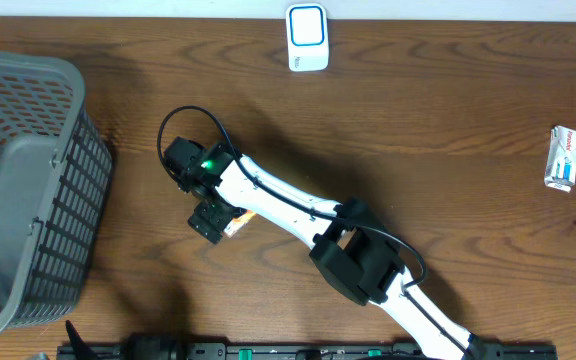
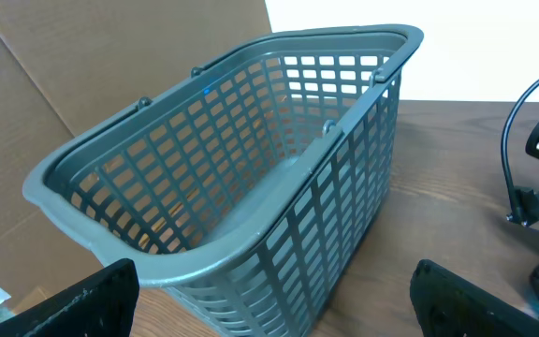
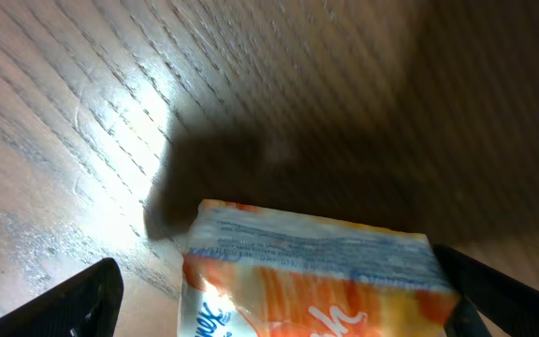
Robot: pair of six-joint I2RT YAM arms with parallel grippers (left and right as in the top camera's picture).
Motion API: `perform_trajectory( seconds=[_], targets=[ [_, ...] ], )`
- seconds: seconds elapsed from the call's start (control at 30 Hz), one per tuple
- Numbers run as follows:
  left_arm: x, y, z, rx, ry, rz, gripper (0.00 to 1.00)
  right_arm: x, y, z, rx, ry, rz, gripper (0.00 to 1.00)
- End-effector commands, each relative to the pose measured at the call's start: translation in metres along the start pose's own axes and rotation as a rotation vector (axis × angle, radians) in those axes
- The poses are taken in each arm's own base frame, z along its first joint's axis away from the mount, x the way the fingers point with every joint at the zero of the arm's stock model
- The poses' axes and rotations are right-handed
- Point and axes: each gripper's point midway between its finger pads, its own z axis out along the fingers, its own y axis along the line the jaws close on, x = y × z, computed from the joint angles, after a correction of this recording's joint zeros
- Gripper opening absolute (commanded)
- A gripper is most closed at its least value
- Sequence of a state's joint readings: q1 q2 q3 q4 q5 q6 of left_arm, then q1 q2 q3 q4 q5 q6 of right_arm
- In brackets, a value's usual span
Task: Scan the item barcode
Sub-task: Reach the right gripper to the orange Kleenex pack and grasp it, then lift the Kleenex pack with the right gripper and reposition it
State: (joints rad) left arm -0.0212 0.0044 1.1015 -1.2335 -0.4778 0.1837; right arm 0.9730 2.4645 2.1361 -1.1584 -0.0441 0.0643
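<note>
The orange packet (image 3: 316, 271) lies flat on the bench (image 1: 448, 120), left of centre, between the wide-open jaws of the right gripper (image 1: 209, 221), which hold nothing. If they close off-centre, the slick wrapper could slip or crumple, hiding its barcode from the white scanner (image 1: 307, 38) at the far edge. The left gripper (image 2: 274, 314), jaws open and empty, faces the grey basket (image 2: 110, 159).

Orange-and-white packet (image 3: 316, 271), fine blue print along its upper edge, crinkled wrapper. Lies on the wooden table (image 1: 418, 130), left of centre. White scanner (image 1: 307, 37), blue-ringed face, sits well apart at the far edge.
</note>
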Motion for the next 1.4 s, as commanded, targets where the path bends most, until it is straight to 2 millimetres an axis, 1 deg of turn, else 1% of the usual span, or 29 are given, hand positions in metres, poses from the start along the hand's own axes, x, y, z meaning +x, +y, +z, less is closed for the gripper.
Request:
perform_trajectory(
  seconds=[0.0,0.17,0.27,0.3,0.4,0.63,0.73,0.8,0.87,0.9,1.0,1.03,1.07,1.1,1.17,1.23,1.27,1.33,1.37],
  targets=[
    [0.0,0.002,-0.001,-0.011,0.0,-0.004,0.93,0.015,0.001,0.022,-0.005,0.065,0.038,0.99],
    [0.0,0.002,-0.001,-0.011,0.0,-0.004,0.93,0.03,-0.001,0.037,0.0,0.107,0.066,0.99],
    [0.0,0.002,-0.001,-0.01,0.0,-0.004,0.93,0.036,-0.002,0.044,0.001,0.122,0.067,0.93],
    [0.0,0.002,-0.001,-0.01,0.0,-0.004,0.93,0.037,-0.002,0.045,0.002,0.125,0.067,0.89],
    [0.0,0.002,-0.001,-0.01,0.0,-0.004,0.93,0.036,-0.002,0.045,0.003,0.122,0.086,0.8],
    [0.0,0.002,-0.001,-0.011,0.0,-0.004,0.93,0.036,-0.002,0.043,0.004,0.124,0.157,0.78],
    [0.0,0.002,-0.001,-0.01,0.0,-0.004,0.93,0.036,-0.005,0.033,0.006,0.138,0.197,0.7],
    [0.0,0.002,-0.001,-0.01,0.0,-0.004,0.93,0.036,-0.006,0.023,0.003,0.147,0.22,0.68],
    [0.0,0.002,-0.001,-0.01,0.0,-0.004,0.93,0.034,-0.006,0.013,-0.011,0.154,0.232,0.68],
    [0.0,0.002,-0.001,-0.01,0.0,-0.004,0.93,0.033,-0.004,0.002,-0.042,0.16,0.241,0.68],
    [0.0,0.002,-0.001,-0.01,0.0,-0.004,0.93,0.03,0.003,-0.015,-0.113,0.169,0.261,0.68],
    [0.0,0.002,-0.001,-0.011,0.0,-0.004,0.93,0.028,0.004,-0.027,-0.158,0.171,0.279,0.69],
    [0.0,0.002,-0.001,-0.011,0.0,-0.004,0.93,0.028,0.003,-0.032,-0.175,0.174,0.288,0.69],
    [0.0,0.002,-0.001,-0.01,0.0,-0.004,0.93,0.028,0.001,-0.039,-0.206,0.182,0.307,0.7],
    [0.0,0.002,-0.001,-0.011,0.0,-0.004,0.93,0.031,-0.003,-0.049,-0.249,0.202,0.34,0.69],
    [0.0,0.002,-0.001,-0.01,0.0,-0.004,0.93,0.043,-0.016,-0.063,-0.33,0.26,0.41,0.69],
    [0.0,0.002,-0.001,-0.011,0.0,-0.004,0.93,0.045,-0.018,-0.066,-0.35,0.271,0.42,0.68],
    [0.0,0.002,-0.001,-0.011,0.0,-0.004,0.93,0.053,-0.031,-0.073,-0.408,0.304,0.468,0.69],
    [0.0,0.002,-0.001,-0.01,0.0,-0.004,0.93,0.056,-0.041,-0.075,-0.419,0.313,0.498,0.69]
  ],
)
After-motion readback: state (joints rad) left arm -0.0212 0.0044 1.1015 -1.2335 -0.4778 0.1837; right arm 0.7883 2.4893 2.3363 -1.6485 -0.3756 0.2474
